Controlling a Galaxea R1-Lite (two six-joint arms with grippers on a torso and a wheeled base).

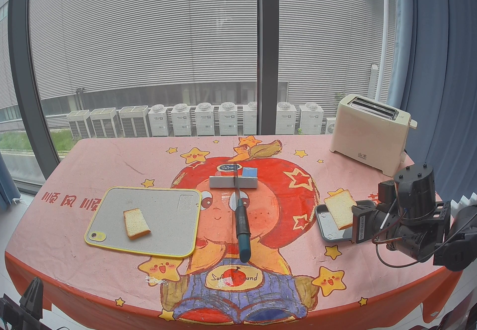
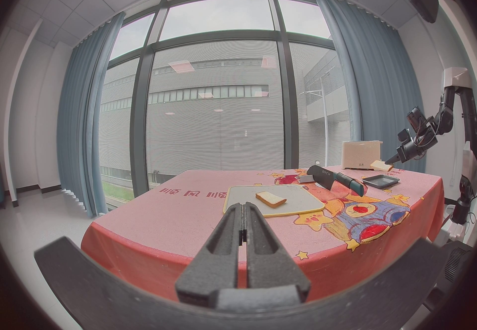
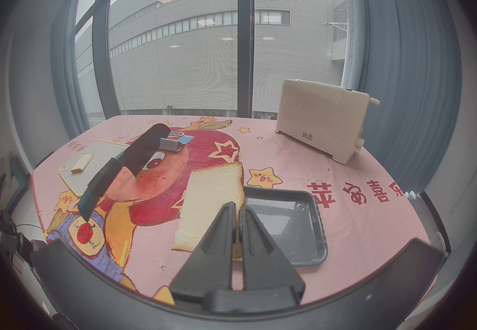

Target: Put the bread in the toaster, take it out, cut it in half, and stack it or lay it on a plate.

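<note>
My right gripper (image 1: 354, 219) is shut on a slice of bread (image 1: 341, 208), holding it just above the dark plate (image 1: 325, 226) at the table's right; in the right wrist view the bread (image 3: 211, 204) sticks out past the closed fingers (image 3: 223, 234) beside the plate (image 3: 298, 241). A smaller bread piece (image 1: 136, 223) lies on the grey cutting board (image 1: 164, 226) at the left. The white toaster (image 1: 371, 131) stands at the back right. A knife (image 1: 241, 219) rests with its blade on a small stand (image 1: 233, 180) mid-table. My left gripper (image 2: 243, 219) is shut, off the table's near-left corner.
The table is covered by a pink cartoon cloth (image 1: 278, 266). A window pillar (image 1: 268, 38) and blue curtain (image 1: 442, 58) stand behind it. Free cloth lies between the cutting board and the knife, and in front of the toaster.
</note>
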